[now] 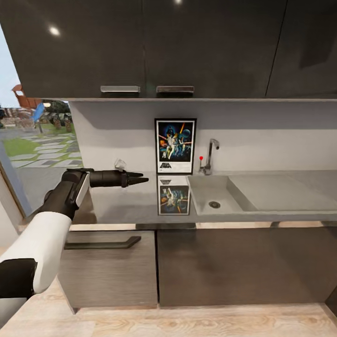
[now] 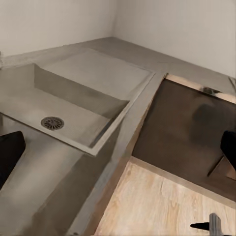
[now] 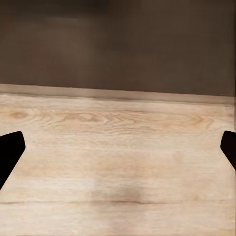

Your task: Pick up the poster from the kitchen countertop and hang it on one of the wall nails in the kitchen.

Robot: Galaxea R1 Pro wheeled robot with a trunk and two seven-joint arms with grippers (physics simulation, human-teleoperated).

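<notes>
The poster stands upright on the kitchen countertop, leaning against the back wall just left of the chrome tap. Its fainter mirror image shows in the glossy slab below it. My left gripper hovers over the countertop, left of the poster and a short gap from it, pointing toward it. In the left wrist view that gripper is open, empty, and looks across the sink basin. My right gripper is open and empty above the wooden floor.
Dark upper cabinets overhang the counter close above the poster. The sink lies right of it, with a small red-tipped item beside the tap. A small white object sits at the wall. Lower cabinets front the counter; a window is left.
</notes>
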